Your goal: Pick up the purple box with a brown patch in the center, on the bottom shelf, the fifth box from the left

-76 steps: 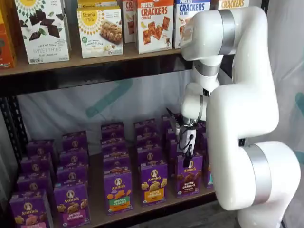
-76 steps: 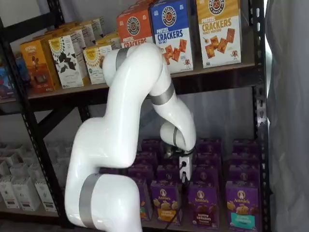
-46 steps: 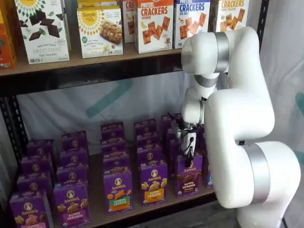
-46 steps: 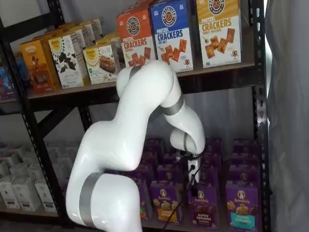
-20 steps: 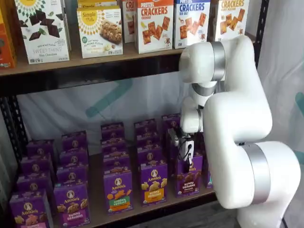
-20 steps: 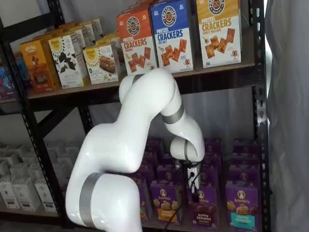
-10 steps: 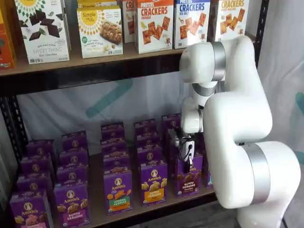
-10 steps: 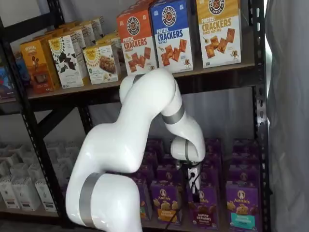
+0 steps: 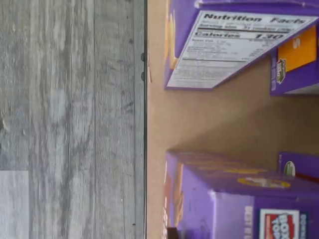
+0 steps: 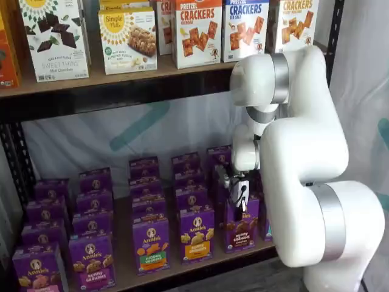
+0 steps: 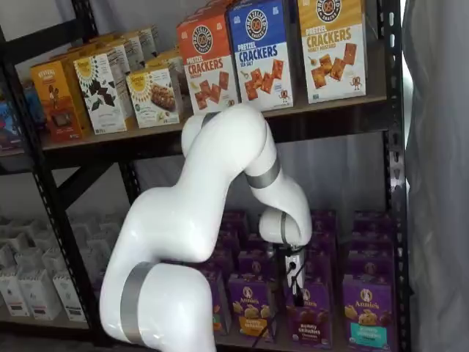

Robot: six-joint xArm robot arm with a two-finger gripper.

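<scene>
Right now the biggest thing on my screens is the white arm [image 10: 310, 164], which fills the space in front of the rack in both shelf views and bends down toward the bottom shelf [image 10: 200, 263]. That shelf is a brown board with a dark front edge, and it carries rows of small purple Annie's boxes running front to back. On the higher board [image 10: 121, 76] I see taller boxes: orange and blue pretzel cracker boxes [image 11: 260, 48], a Simple Mills box [image 10: 127, 39] and a Sweet Thins box [image 10: 55, 39].

Smaller still, the purple box [image 11: 308, 314] I am after stands upright in the front row of the bottom shelf, with dark brown bunny crackers on its front. To one side of it stands a purple box with a yellow band [image 10: 196, 234], and next along is a purple box with a green band [image 10: 151, 244].

The gripper [image 11: 294, 282] hangs straight down at the top of the purple box. I see its black fingers only as a dark shape with a cable beside them, so I cannot tell whether they are parted or closed on the box.

From the wrist view I get the shelf board's edge [image 9: 147, 119] against a grey wood-look floor [image 9: 70, 99], plus purple box sides, one with a nutrition panel [image 9: 234, 47].
</scene>
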